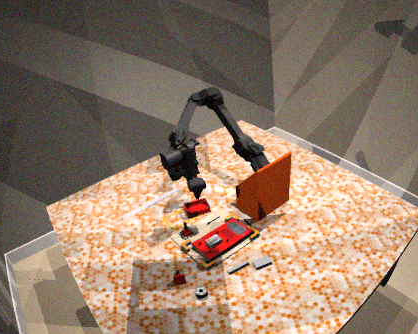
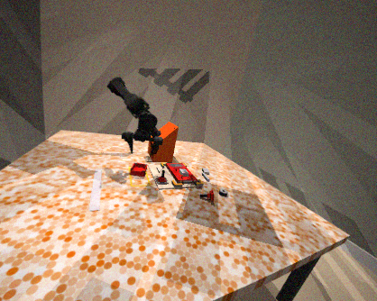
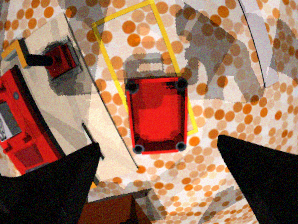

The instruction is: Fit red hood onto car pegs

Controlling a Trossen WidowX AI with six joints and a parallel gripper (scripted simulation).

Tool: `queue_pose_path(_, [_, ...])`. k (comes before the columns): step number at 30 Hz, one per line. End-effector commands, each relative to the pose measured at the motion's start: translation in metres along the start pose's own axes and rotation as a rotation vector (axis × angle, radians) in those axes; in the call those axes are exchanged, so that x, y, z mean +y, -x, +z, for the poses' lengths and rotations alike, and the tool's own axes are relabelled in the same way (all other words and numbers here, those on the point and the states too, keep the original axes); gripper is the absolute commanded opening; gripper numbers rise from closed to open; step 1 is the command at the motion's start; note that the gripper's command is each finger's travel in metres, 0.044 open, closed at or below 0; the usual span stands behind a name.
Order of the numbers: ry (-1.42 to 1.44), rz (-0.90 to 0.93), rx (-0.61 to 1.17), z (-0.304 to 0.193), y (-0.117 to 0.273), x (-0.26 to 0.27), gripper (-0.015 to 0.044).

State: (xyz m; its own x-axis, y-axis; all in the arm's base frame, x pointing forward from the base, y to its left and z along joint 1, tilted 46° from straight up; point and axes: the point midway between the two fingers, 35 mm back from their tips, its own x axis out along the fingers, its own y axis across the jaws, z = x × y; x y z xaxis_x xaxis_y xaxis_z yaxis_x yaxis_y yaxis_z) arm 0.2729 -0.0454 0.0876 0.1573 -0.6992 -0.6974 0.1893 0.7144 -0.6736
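The surroundings are dimly lit — the tabletop (image 1: 337,240) (image 2: 124,252) (image 3: 215,115) is caught more brightly, crossed by hard-edged shadows — and all views are speckled with grain.

top view, clock face centred on the chassis (image 1: 227,232) (image 2: 176,168) (image 3: 42,145), which sits in the jig on the board (image 1: 203,228) (image 2: 155,170) (image 3: 80,107), bearing the engine block (image 1: 213,240) (image 2: 184,172) (image 3: 8,122): the hood (image 1: 197,207) (image 2: 138,169) (image 3: 157,117), beside the board, at eleven o'clock, overlapping one end of the outline (image 1: 166,222) (image 2: 139,186) (image 3: 168,41); panel (image 1: 264,190) (image 2: 165,146), upright, at one; block (image 1: 262,262) (image 2: 205,171) at four; bar (image 1: 238,267) (image 2: 206,177) at five; ring (image 1: 201,293) (image 2: 223,193) at seven; loose knobbed piece (image 1: 179,279) (image 2: 211,196) at eight; second knobbed piece (image 1: 187,231) (image 2: 162,179) (image 3: 62,61), on the board, at nine; long strip (image 1: 151,204) (image 2: 96,191) (image 3: 257,37) at ten.
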Motion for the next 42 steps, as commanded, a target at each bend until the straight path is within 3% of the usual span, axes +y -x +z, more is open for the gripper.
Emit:
queue_pose_path(1, [0.007,-0.005,0.002,-0.001,-0.002,0.000,0.0440])
queue_pose_path(42, [0.007,-0.003,0.002,-0.001,-0.028,0.000,0.0440])
